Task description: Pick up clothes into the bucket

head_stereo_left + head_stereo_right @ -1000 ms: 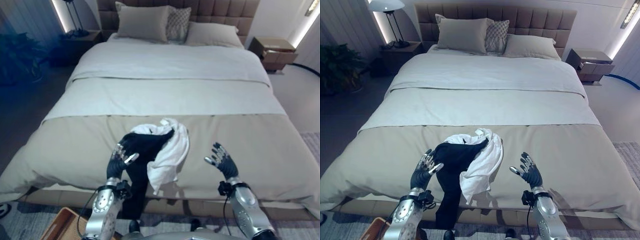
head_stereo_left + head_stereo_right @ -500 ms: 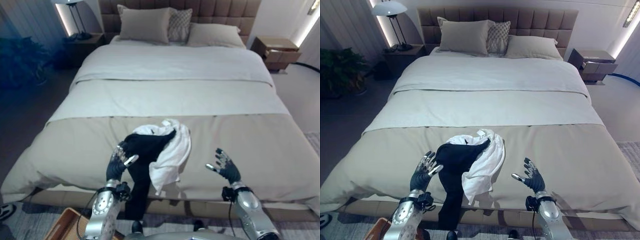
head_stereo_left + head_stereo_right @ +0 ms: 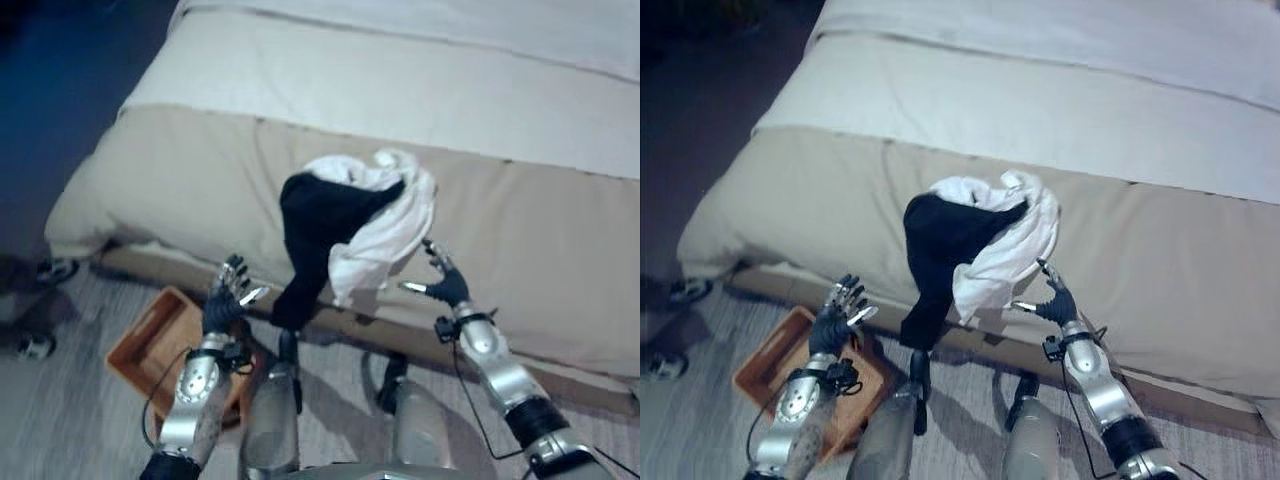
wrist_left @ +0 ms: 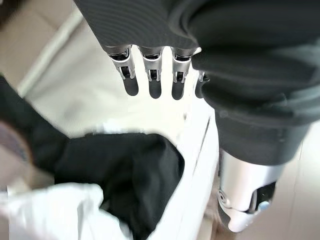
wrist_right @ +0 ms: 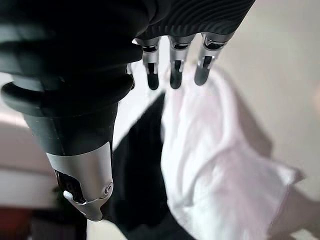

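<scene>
- the black garment (image 3: 940,250) and white cloth (image 3: 1005,240) lie heaped on the bed's beige cover (image 3: 790,210), the black one trailing over the edge.
- my left hand (image 3: 830,322) and right hand (image 3: 1052,300) flank the heap, fingers spread, holding nothing.
- i should close from both sides and gather both pieces together.
- the orange basket (image 3: 775,358) sits on the floor under my left arm.

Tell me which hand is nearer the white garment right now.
Right. The right hand sits open just beside the white garment at its lower edge; the left hand hangs open over the orange tray, beyond the black garment.
</scene>
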